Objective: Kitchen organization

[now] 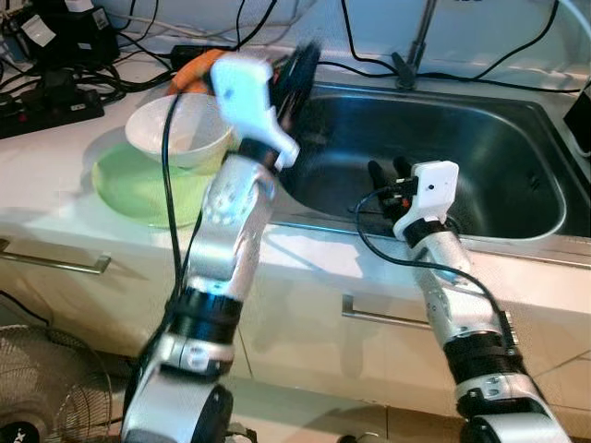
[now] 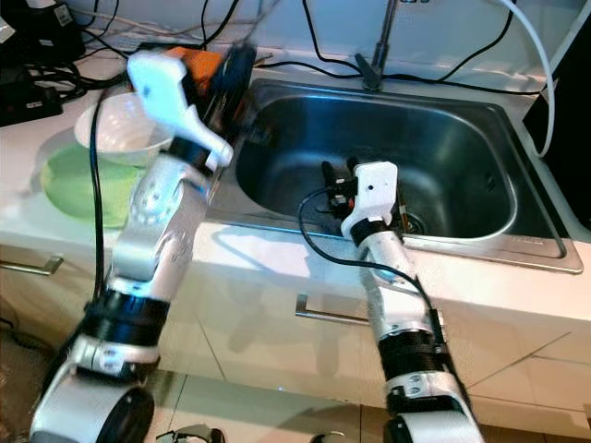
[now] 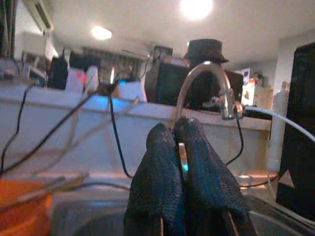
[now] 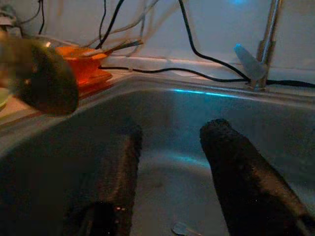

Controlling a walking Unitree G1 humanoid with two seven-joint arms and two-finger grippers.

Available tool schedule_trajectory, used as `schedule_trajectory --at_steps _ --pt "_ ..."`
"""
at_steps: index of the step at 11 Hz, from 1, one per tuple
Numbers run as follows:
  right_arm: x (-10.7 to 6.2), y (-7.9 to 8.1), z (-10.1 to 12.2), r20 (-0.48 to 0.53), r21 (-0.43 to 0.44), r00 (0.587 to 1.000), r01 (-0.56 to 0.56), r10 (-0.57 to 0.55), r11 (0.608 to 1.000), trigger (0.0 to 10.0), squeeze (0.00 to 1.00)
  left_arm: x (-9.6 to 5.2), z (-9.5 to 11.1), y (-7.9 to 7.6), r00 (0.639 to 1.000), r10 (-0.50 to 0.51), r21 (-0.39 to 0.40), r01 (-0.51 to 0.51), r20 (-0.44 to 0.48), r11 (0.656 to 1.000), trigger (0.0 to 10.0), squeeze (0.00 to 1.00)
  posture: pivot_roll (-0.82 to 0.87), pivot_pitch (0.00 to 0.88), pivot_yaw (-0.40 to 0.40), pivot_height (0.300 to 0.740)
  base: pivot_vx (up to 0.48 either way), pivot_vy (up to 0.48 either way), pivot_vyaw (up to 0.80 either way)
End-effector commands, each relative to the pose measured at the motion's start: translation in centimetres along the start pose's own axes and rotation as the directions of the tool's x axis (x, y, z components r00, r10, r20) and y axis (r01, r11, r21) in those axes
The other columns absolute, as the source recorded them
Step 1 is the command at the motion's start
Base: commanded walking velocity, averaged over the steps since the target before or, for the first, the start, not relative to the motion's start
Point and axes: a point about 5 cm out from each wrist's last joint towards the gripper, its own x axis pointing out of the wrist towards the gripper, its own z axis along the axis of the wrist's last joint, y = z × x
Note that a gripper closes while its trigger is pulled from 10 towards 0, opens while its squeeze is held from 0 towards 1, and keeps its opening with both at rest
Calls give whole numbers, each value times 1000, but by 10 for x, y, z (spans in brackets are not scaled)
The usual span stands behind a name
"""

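Note:
My left gripper [image 1: 297,69] is raised over the left rim of the steel sink [image 1: 503,161] and blurred by motion. In the left wrist view its fingers [image 3: 162,167] are pressed together on a thin metal utensil [image 3: 183,156], of which just a sliver shows. My right gripper [image 1: 390,169] is held level just above the sink basin, open, with nothing between its fingers [image 4: 236,167]. A blurred dark rounded shape [image 4: 39,73] hangs at the sink's left side in the right wrist view. A white bowl [image 1: 180,129] sits on a green plate [image 1: 138,189] on the counter left of the sink.
An orange bowl [image 4: 81,61] holding chopsticks stands behind the white bowl. The faucet [image 1: 416,46] rises at the sink's back edge. Cables and a power strip [image 1: 51,106] cover the back left counter. A fan [image 1: 46,388] stands on the floor at lower left.

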Motion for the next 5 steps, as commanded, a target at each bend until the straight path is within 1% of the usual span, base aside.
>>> schedule_trajectory --at_steps 1,2,3,4,5 --pt "2 -1 6 12 -21 1000 -26 26 999 10000 1000 -1 1 2 1000 -6 -22 6 -5 1000 10000 0 22 22 20 740 0 0 0" --pt "2 -1 10 18 -30 998 -64 64 998 10000 1000 -2 -2 3 1000 -7 -44 6 -18 999 10000 0 17 30 25 740 0 0 0" --pt "2 4 15 28 -68 987 -153 155 986 10000 1000 -3 -6 4 999 -10 -65 7 -38 998 10000 0 8 39 28 740 0 0 0" --pt "1 8 16 29 -71 984 -174 176 982 10000 1000 -4 -7 4 999 -17 -74 13 -43 997 10000 0 10 43 28 740 0 0 0" --pt "1 14 17 26 -66 975 -216 218 974 10000 933 -4 -7 3 998 -32 -69 28 -51 997 10000 0 16 50 27 740 0 0 0"
